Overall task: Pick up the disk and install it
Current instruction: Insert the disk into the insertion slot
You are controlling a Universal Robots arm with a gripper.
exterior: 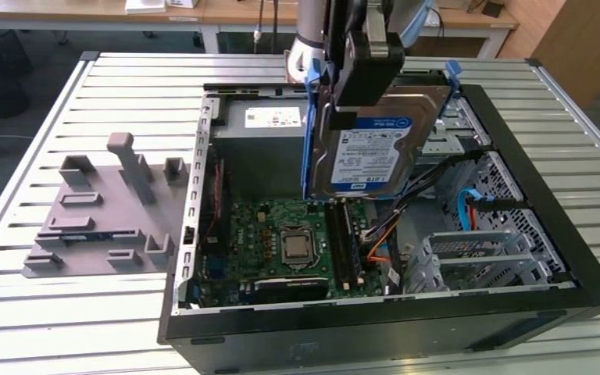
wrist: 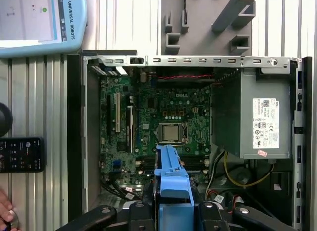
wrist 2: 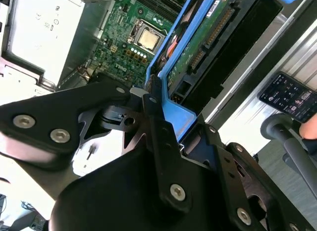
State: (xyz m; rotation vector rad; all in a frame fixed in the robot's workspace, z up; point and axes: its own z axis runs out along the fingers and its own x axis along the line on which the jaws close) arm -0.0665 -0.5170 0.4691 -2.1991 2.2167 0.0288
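My jaws are clenched on the disk (exterior: 368,148) by its blue bracket. It hangs on edge, clear above the motherboard (exterior: 284,242) of the open computer case (exterior: 383,322) on the desk (exterior: 123,101). Pick-up looks done; installing, I judge, calls for lining the bracket up with its bay.

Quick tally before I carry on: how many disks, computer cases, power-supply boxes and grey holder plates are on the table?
disk: 1, lifted over the case in the gripper
computer case: 1, lying open
power-supply box: 1, inside the case
grey holder plate: 1, beside the case on the exterior view's left
Total: 4
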